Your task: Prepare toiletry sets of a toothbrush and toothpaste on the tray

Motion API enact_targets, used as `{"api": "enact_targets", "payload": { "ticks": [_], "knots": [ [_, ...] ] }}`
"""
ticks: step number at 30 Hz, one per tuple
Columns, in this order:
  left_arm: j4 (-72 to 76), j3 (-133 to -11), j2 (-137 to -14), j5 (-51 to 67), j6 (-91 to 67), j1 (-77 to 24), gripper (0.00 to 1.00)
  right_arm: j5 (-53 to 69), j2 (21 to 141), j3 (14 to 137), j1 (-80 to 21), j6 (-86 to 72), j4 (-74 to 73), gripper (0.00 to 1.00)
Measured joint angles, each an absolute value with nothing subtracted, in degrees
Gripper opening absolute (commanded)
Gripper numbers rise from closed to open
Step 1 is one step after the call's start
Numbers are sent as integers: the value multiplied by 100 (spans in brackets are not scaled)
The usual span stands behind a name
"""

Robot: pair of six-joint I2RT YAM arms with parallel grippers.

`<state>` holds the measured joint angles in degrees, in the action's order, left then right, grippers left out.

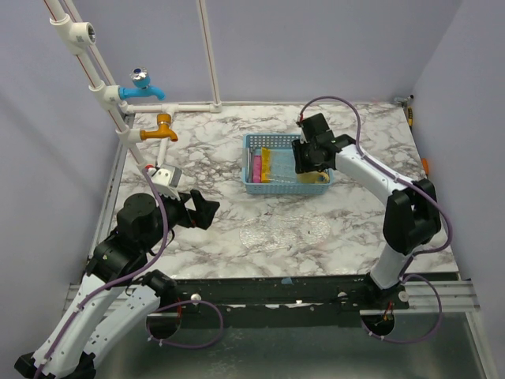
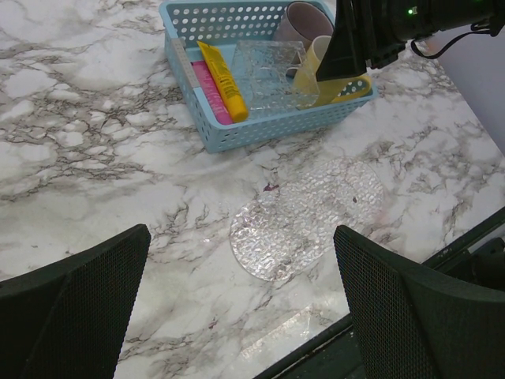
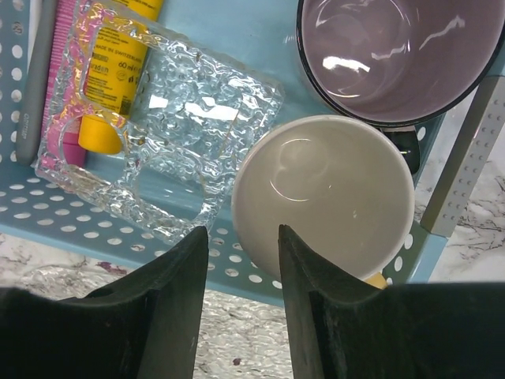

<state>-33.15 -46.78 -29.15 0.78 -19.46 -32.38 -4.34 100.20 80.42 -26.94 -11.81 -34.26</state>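
Chief risk: the right claw [image 3: 243, 237], jaws part-open with no grip evident, hangs at the glossy cream mug [image 3: 331, 197]. The round wall could slip, or knock the mauve cup [image 3: 394, 55]. The left claw [image 2: 241, 233] gapes empty. The yellow tube [image 2: 222, 79] and pink tube [image 2: 209, 93], flat wedges, lie in the perforated blue basket [image 2: 260, 130] beside a dimpled clear dish [image 3: 197, 118]. The knobbly oblong tray [image 2: 308, 217] carries no set yet.

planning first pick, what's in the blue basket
Yellow toothpaste, pink toothpaste, a grey handle, a clear piece partly over both tubes, a mauve cup, a cream mug. Beneath the cups is hidden.
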Motion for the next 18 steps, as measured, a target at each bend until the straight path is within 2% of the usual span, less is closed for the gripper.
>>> {"api": "enact_targets", "payload": {
  "ticks": [13,18],
  "knots": [
    [-3317,-4678,-2915,80,-1946,-3238,99,-659,10453,8307,-2707,-1044,-3542,31],
    [-3317,-4678,-2915,80,-1946,-3238,99,-703,10516,8409,-2744,-1033,-3588,17]
  ]
}}
